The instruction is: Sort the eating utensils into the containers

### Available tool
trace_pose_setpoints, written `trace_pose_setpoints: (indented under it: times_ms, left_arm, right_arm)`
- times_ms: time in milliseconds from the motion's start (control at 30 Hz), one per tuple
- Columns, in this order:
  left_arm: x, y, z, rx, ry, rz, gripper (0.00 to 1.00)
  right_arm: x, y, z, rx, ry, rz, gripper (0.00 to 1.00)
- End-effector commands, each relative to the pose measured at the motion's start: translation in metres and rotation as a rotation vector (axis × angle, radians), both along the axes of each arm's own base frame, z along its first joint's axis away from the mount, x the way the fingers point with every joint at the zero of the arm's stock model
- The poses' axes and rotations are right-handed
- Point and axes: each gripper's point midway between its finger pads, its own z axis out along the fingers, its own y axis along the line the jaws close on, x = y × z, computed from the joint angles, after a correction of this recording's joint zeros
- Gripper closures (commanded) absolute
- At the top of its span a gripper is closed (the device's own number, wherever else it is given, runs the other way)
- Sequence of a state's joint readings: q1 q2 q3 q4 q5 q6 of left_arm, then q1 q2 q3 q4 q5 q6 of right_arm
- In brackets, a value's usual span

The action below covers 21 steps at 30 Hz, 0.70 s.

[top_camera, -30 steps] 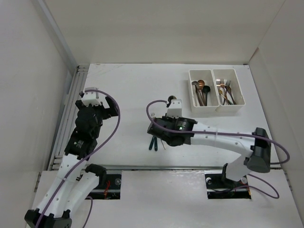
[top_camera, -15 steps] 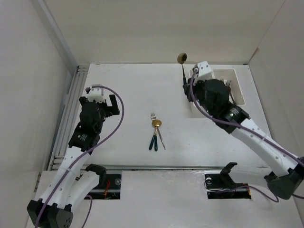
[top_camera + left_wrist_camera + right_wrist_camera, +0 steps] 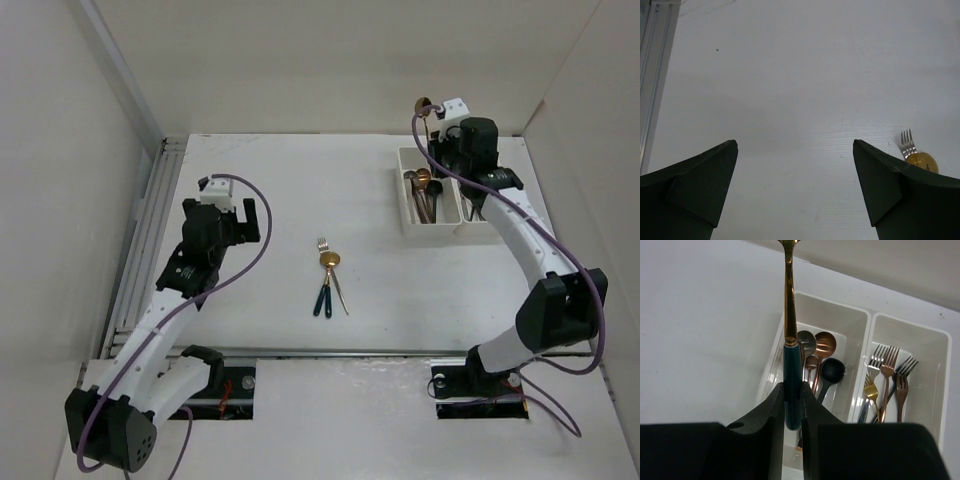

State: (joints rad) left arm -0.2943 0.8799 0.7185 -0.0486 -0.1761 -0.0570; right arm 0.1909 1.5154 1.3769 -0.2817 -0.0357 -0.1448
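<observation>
My right gripper point(image 3: 441, 140) is shut on the dark green handle of a gold-headed spoon point(image 3: 789, 305), held upright with its head point(image 3: 424, 103) pointing up. It hangs over the back of the left compartment of the white two-compartment tray point(image 3: 408, 222). That compartment holds several spoons point(image 3: 822, 347); the right one holds several forks point(image 3: 885, 375). A small cluster of utensils lies mid-table: a silver fork point(image 3: 322, 243) and a gold spoon with a green handle point(image 3: 330, 261). My left gripper point(image 3: 246, 216) is open and empty, left of that cluster, which shows at the right of its view point(image 3: 923, 162).
White walls close in the table at the back and on both sides. A metal rail point(image 3: 145, 240) runs along the left edge. The right arm's forearm point(image 3: 530, 240) crosses over the tray's right compartment.
The right arm has carried the gold spoon right, from mid-table to over the left compartment. The left arm has shifted slightly toward the centre.
</observation>
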Motion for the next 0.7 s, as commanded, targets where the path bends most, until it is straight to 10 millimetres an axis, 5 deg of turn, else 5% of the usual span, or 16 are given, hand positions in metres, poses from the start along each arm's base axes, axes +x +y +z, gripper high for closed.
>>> trace_pose_setpoints:
  times_ms: [0,67,267,533,633,667]
  left_arm:
    - [0.010,-0.015,0.023,-0.029,-0.052,-0.071,0.00]
    - [0.015,-0.020,0.016,-0.028,-0.023,-0.089,0.00]
    - [0.027,-0.033,0.013,-0.055,0.009,-0.127,0.00]
    - [0.028,-0.048,0.006,-0.084,0.041,-0.196,0.00]
    - [0.024,-0.049,-0.006,-0.072,0.078,-0.211,0.00]
    - [0.024,-0.049,-0.006,-0.072,0.079,-0.211,0.00]
  right_arm:
    - [0.010,0.001,0.043,0.010,-0.117,0.047,1.00]
    - [0.015,-0.003,0.034,0.014,-0.091,0.050,1.00]
    - [0.044,-0.007,-0.064,0.032,0.123,0.008,1.00]
    - [0.051,-0.034,-0.127,0.006,0.260,-0.105,1.00]
    - [0.047,-0.038,-0.135,-0.001,0.290,-0.133,0.79]
    - [0.047,-0.038,-0.134,0.006,0.297,-0.138,0.64]
